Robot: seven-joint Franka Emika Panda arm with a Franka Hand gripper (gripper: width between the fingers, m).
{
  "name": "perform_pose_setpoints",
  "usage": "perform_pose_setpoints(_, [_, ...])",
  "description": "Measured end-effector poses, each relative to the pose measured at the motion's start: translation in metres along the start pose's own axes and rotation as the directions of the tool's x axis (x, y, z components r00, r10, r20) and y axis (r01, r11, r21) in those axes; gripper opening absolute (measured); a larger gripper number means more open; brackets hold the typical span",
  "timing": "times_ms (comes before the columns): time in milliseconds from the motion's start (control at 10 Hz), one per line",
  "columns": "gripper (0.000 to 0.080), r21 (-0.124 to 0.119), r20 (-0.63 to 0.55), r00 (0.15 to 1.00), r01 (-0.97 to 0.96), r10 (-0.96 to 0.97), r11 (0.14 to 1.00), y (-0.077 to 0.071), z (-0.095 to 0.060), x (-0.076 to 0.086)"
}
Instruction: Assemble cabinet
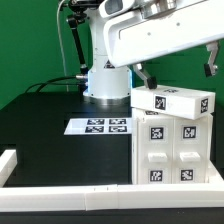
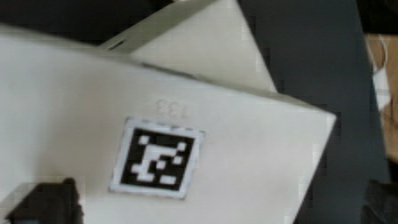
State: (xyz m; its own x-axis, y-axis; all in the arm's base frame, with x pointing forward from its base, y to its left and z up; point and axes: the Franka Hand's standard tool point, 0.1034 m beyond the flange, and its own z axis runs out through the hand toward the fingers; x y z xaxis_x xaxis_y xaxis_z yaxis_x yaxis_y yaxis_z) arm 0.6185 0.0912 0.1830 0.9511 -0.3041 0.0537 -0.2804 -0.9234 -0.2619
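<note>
The cabinet, a large white box with a tagged face of square panels, stands at the exterior view's right. A smaller white slab with tags lies slightly tilted on top of it. My gripper hovers just above the slab, with one black finger over it and one beyond its edge. In the wrist view the slab and its tag fill the frame, close below the gripper. The fingers stand wide apart. One is over the slab and the other is beyond its edge. The jaws are open and hold nothing.
The marker board lies flat on the black table in front of the robot base. Long white border rails run along the front and the left of the table. The cabinet stands close to the front rail.
</note>
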Motion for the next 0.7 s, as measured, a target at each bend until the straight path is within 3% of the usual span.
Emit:
perform_pose_setpoints(200, [0.0797,-0.042,0.027,0.978,0.206,-0.205,0.978,-0.0037,0.0031,0.0022])
perform_pose_setpoints(500, [0.0797,-0.038,0.035,0.909,0.416,-0.415,0.908,0.0003,0.0033,0.0033])
perform_pose_setpoints(700, [0.0797,-0.033,0.045,0.804,0.594,-0.593,0.804,0.0046,0.0043,0.0043])
